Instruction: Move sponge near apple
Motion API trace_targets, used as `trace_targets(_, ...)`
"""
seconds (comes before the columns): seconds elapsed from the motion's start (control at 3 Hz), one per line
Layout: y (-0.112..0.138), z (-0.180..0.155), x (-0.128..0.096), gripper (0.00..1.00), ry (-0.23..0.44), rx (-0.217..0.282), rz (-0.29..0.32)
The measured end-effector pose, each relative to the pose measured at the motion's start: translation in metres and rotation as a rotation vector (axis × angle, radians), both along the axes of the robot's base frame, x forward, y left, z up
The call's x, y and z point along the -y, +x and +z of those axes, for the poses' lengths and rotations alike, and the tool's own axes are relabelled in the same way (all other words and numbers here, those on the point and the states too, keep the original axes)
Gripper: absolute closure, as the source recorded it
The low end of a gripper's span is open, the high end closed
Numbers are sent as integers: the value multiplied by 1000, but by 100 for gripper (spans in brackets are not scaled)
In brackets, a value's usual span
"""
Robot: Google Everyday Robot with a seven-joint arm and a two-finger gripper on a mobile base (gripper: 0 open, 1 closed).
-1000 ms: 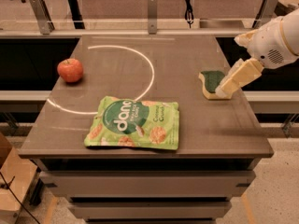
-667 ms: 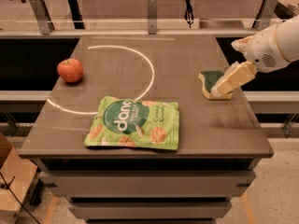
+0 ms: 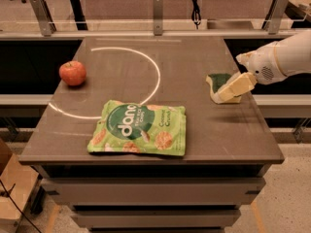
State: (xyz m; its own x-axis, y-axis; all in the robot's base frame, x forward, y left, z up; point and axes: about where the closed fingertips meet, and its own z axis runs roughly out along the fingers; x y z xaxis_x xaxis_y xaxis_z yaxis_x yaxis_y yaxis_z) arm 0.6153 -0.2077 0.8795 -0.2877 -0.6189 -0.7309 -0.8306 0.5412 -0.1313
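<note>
The sponge (image 3: 217, 81), dark green on top with a pale yellow body, lies near the table's right edge. My gripper (image 3: 236, 87) comes in from the right on a white arm and sits low over the sponge's right side, partly hiding it. The red apple (image 3: 73, 73) with an orange blush stands at the far left of the table, well apart from the sponge.
A large green snack bag (image 3: 140, 128) lies flat at the front middle, between the apple and the sponge. The dark table (image 3: 194, 52) bears a white curved line. A rail with metal posts (image 3: 157, 13) runs along the back.
The arm has shifted a little to the left and down, bringing the gripper closer over the sponge. The sponge, apple and bag have not moved.
</note>
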Motion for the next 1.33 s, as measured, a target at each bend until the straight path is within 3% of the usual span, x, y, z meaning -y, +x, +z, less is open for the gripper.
trace_targets(0.67,12,-38,0,0,43,-57,-34)
trace_targets(1.0,14,-52,0,10,45,-84,-45)
trace_targets(1.33,15,-53,-2,29,37,-89,-51)
